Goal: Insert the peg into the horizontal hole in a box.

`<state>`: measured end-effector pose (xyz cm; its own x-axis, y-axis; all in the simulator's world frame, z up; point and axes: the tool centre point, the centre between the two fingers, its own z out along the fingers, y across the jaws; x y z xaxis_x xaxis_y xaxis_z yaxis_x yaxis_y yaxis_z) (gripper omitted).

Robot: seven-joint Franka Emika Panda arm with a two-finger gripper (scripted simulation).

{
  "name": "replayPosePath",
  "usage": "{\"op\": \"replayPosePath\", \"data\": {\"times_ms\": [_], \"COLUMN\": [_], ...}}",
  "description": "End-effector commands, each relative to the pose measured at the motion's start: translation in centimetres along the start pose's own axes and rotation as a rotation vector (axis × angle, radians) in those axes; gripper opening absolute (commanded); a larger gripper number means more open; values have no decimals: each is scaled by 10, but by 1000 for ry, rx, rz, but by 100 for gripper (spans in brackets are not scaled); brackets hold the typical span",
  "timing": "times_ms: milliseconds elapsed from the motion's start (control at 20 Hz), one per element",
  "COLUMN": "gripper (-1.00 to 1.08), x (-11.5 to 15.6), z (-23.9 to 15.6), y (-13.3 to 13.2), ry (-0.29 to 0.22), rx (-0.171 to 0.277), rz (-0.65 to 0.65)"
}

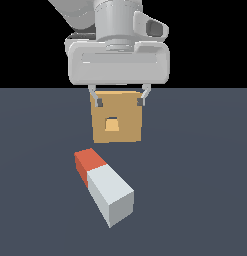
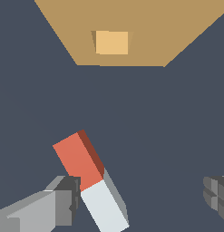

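The peg [image 1: 104, 185] lies flat on the dark floor, pale grey-white along most of its length, with its red-orange end pointing toward the box. In the wrist view the peg [image 2: 90, 181] lies slanted, close to one finger. The tan box [image 1: 116, 122] stands behind it, its small square hole [image 1: 112, 124] facing the camera; the wrist view shows the box [image 2: 145, 41] and the hole [image 2: 112, 42] too. My gripper [image 1: 120, 102] hangs open high above the floor, in front of the box's upper edge, holding nothing. In the wrist view, the gripper [image 2: 143, 199] has fingers [image 2: 63, 201] set wide apart.
A flat dark grey-blue floor [image 1: 195, 190] spreads under everything. Behind the box the background is black. The arm's white hand body [image 1: 119, 60] fills the upper middle of the exterior view.
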<state>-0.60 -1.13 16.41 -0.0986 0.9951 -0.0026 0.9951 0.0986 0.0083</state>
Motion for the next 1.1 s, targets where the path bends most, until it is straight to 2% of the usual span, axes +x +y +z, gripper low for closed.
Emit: {"op": "replayPosePath", "data": {"times_ms": [0, 1050], "gripper": [100, 100], "x": [-6, -87], "z": [6, 74], "y": [-4, -30], "ry": [0, 4], "rx": [1, 6], "rz": [-30, -407]}}
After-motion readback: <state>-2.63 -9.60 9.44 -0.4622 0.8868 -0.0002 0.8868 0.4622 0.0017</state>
